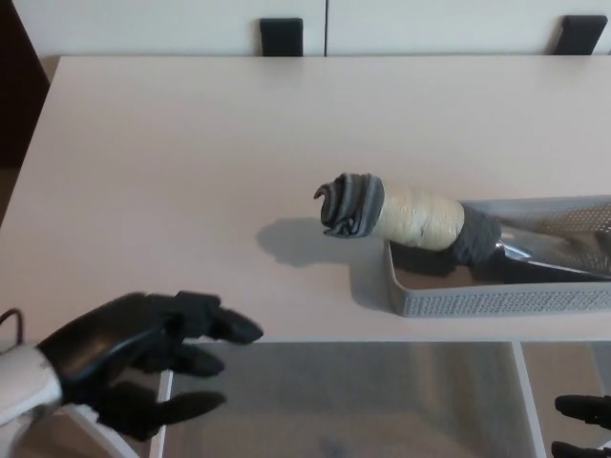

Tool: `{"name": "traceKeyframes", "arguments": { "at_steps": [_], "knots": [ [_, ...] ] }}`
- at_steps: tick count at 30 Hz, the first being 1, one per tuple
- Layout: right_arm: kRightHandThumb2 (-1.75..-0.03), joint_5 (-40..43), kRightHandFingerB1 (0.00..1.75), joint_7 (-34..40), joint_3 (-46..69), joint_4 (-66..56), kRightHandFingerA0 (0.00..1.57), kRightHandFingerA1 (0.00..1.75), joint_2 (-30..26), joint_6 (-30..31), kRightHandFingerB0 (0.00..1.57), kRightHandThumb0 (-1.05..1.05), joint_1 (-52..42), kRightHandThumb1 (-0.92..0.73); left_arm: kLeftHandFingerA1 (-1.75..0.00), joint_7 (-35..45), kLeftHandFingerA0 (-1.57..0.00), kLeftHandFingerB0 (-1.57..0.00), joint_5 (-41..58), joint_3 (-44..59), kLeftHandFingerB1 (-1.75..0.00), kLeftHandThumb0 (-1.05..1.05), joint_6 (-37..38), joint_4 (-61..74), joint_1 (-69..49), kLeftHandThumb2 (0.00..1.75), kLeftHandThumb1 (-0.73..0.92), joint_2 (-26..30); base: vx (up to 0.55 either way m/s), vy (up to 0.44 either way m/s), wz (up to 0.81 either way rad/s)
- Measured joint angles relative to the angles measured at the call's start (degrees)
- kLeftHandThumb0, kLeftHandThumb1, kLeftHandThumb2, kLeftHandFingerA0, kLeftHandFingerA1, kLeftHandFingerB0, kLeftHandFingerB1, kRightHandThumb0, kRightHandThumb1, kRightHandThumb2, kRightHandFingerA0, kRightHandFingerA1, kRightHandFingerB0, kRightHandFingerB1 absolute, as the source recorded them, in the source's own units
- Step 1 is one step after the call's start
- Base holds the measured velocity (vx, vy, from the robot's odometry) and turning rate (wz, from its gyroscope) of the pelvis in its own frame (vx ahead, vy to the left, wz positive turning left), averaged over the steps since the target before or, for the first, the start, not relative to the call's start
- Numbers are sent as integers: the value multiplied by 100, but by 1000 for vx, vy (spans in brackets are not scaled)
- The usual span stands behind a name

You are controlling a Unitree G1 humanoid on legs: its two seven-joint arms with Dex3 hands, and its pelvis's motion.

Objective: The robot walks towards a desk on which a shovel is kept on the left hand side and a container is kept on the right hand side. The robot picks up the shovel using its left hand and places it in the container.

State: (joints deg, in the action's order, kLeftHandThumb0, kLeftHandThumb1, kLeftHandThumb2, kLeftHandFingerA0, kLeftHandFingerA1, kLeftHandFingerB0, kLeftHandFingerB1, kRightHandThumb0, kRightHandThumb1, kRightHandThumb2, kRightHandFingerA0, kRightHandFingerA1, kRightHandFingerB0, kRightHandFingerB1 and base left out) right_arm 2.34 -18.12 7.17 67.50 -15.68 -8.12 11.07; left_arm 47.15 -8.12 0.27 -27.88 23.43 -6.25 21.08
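Shovel placing looks done: the left hand, fingers spread and empty, hangs off the desk's front-left edge. Blade lies in the container at the front-right edge, handle jutting over its left wall. Withdraw without bumping the handle.

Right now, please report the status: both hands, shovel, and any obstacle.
Left hand open, empty, off the desk's near edge. Right hand barely visible, state unclear. Tape-wrapped grey-handled shovel lying in grey mesh container, handle overhanging left rim. Nothing in the way.
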Motion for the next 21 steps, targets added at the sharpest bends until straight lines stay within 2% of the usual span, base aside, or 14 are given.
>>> {"name": "traceKeyframes", "arguments": {
  "at_steps": [1, 2, 4, 5, 7, 8, 10, 11, 13, 21],
  "knots": [
    [-54, 0, 52, 0, 0, 1, 53, 60, 0, 4, 42, -17, 0, -49, -47, 80, -49, -42, 90, 88, -40, -97, -5, 0, -74, 94, 46, 33, 0, 0, 0],
    [-54, 0, 53, 0, 0, 1, 54, 60, 0, 6, 43, -17, 0, -49, -46, 150, -39, -46, 171, 159, -43, -95, -13, 0, -135, 92, 44, 67, 0, 0, 0],
    [-54, 0, 52, 0, 0, 2, 53, 60, 0, 14, 42, -17, 0, -48, -45, 309, -39, -49, 356, 317, -44, -95, -38, -2, -266, 91, 44, 156, 0, 0, 0],
    [-54, 0, 52, 0, 0, 3, 53, 60, 0, 17, 41, -17, 0, -48, -39, 382, -28, -44, 448, 387, -41, -104, -42, -4, -326, 95, 51, 192, 0, 0, 0],
    [-54, 0, 52, 0, 1, 4, 53, 60, 0, 20, 41, -17, 0, -48, -39, 494, -28, -44, 566, 487, -41, -104, -49, -7, -415, 95, 51, 234, 0, 0, 0],
    [-54, 0, 52, 0, 1, 5, 52, 60, 1, 21, 41, -16, 0, -48, -39, 599, -40, -44, 683, 574, -35, -97, -63, -10, -497, 63, 61, 293, 0, 0, 0],
    [-54, 0, 52, 0, 2, 7, 53, 61, 1, 24, 41, -17, 0, -47, -38, 751, -41, -45, 855, 699, -35, -93, -82, -18, -612, 61, 63, 373, 0, 0, 0],
    [-54, 0, 53, 0, 3, 9, 51, 60, 1, 25, 41, -18, 0, -47, -38, 835, -32, -42, 952, 764, -36, -90, -93, -29, -670, 64, 62, 411, 0, 0, 0],
    [-54, 0, 52, 0, 4, 12, 53, 59, 1, 26, 42, -18, -1, -47, -40, 1007, -30, -35, 1135, 843, -36, -86, -103, -96, -784, 62, 71, 479, 0, 0, 0],
    [-55, 3, 52, 0, 23, 53, 49, 59, 1, 27, 41, -14, -32, -49, -39, 1737, -31, -34, 1619, 915, -34, -89, -102, -841, -1239, 65, 80, 648, 0, 0, 0]
  ]
}}
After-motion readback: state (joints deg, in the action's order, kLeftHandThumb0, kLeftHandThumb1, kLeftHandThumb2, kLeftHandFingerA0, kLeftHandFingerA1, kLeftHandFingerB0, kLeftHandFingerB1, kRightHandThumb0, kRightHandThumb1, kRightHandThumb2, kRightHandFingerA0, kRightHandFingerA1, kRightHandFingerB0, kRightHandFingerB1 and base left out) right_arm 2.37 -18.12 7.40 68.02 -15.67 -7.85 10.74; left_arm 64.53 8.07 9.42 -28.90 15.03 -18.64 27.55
